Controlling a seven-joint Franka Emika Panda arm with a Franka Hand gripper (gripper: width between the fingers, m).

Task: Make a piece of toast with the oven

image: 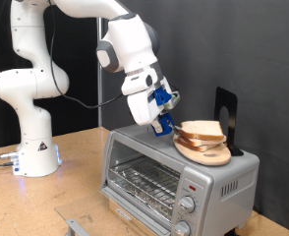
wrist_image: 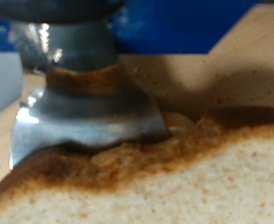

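Note:
A stack of bread slices lies on a round wooden plate [image: 207, 153] on top of the silver oven [image: 218, 187], at the exterior view's right. My gripper [image: 165, 116], with blue fingers, hangs tilted at the bread's left edge, just above the oven's top. In the wrist view one metal finger [wrist_image: 81, 112] rests against the browned crust of the bread [wrist_image: 184, 182]; the other finger is hidden. The oven's wire rack [image: 144, 180] shows through its front, and two round knobs [image: 187, 206] sit on its right side.
A black upright stand [image: 226, 113] rises just behind the plate. The robot's white base [image: 31, 147] stands on the wooden table [image: 46, 206] at the exterior view's left. The handle of the oven's open door shows near the exterior view's bottom edge.

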